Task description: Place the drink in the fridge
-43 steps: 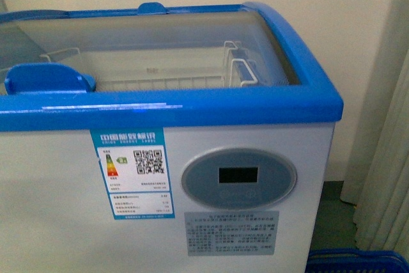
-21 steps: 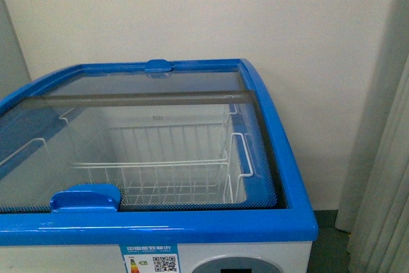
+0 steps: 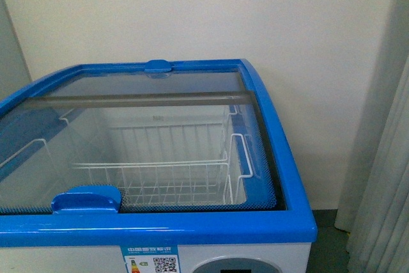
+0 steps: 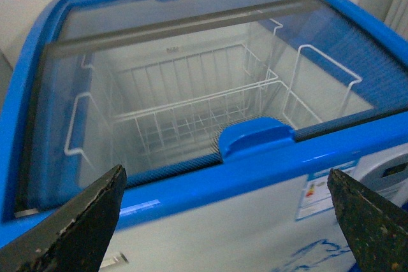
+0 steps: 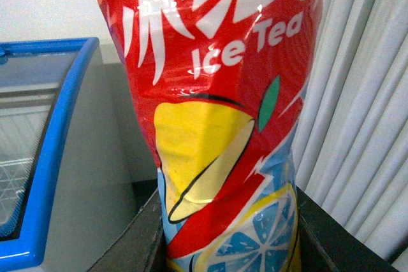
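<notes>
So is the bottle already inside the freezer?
No, the ice tea bottle sits in the right tool, outside the chest freezer.

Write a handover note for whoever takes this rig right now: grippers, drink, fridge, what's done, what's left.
Left gripper: open and empty, facing the fridge front, near the lid handle.
Right gripper: shut on the drink, outside the fridge, near its end by the curtain.
Fridge: glass lids look shut; the wire basket inside looks empty.
Done: drink picked up and at the fridge.
Left: slide a lid open, probably with the left gripper, then put the drink inside.
</notes>
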Available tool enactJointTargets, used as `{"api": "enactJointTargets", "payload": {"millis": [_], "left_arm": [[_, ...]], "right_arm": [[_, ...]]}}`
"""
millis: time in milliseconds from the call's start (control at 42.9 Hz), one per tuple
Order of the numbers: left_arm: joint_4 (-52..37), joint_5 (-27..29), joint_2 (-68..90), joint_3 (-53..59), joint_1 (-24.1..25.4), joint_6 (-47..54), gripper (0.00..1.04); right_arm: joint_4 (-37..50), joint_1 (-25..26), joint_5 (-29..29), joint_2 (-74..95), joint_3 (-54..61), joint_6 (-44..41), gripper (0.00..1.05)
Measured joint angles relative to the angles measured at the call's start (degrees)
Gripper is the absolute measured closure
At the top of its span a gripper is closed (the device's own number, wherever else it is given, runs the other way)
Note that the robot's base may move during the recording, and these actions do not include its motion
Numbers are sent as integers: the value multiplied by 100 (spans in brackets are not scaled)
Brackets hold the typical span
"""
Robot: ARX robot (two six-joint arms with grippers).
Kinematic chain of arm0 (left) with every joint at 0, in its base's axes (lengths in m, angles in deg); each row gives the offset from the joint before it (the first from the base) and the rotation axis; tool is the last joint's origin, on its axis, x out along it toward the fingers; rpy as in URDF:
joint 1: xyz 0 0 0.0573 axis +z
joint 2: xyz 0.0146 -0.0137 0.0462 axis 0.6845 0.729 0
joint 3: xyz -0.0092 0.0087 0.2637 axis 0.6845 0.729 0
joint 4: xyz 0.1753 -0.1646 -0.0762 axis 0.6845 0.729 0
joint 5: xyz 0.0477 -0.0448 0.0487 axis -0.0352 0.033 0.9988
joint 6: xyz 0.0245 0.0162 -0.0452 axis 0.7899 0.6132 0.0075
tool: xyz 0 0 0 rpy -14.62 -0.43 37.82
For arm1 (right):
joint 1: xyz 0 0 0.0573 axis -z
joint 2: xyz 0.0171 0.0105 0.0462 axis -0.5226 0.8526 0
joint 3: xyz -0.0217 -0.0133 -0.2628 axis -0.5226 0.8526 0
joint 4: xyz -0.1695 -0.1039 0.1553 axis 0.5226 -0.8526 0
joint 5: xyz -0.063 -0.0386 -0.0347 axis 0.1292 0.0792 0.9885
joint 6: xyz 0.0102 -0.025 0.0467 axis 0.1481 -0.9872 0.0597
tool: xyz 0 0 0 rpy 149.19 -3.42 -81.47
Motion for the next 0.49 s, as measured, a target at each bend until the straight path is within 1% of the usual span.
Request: {"api": "enactJointTargets", "payload": {"millis": [47,93,140,163,233,373,490], "left_arm": [[-354,-332,761,-236,81,699,8],[-354,-721,1261,-428,118,1397,8],[-160,-1097,1753,-651,142,2225,8],[-146,-1213,1974,-761,142,2531,8],[-149,-1311,2345,-994,101,3167,8],[131,-1464,2833,-1488,-92,3950,8],[472,-1445,3268,-1991,-302,4448,8]], "right_arm": [[0,0,-4,0,0,0,68],[0,0,-4,2,0,0,68],[0,0,-4,2,0,0,68],[0,0,-2,0,0,0,68],[0,0,-2,0,0,0,68],[0,0,-2,2,0,0,68],[0,0,-4,0,0,0,68]]}}
